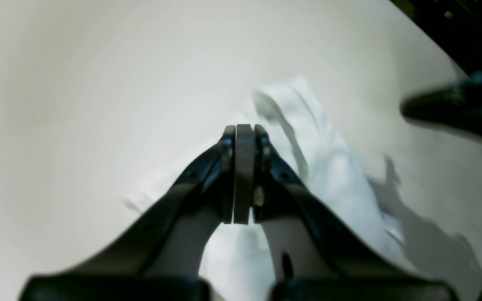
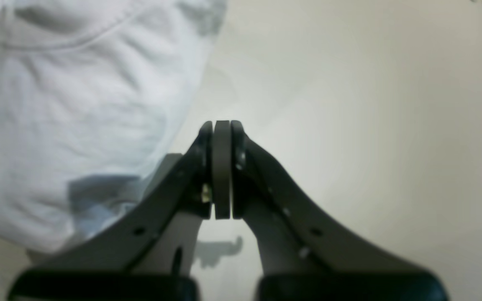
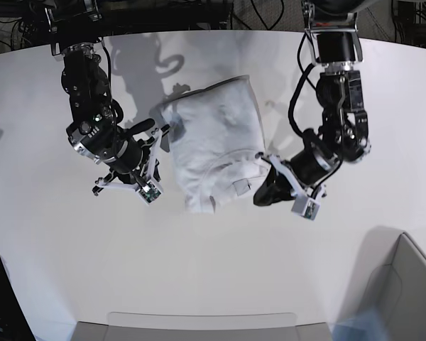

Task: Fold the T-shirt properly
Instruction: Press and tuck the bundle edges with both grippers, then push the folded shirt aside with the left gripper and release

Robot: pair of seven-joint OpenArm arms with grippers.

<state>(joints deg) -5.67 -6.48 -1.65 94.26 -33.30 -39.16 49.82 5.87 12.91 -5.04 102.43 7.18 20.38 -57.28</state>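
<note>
The T-shirt (image 3: 213, 142) lay partly folded toward the counter's far edge (sleeves tucked); both grippers, left (image 3: 264, 193) and right (image 3: 158, 135), flanked it, closed and empty.

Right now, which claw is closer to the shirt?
Left. The left claw is in the air over the shirt at its lower right edge; the right claw is just off its left edge. Both are shut and empty.
</note>
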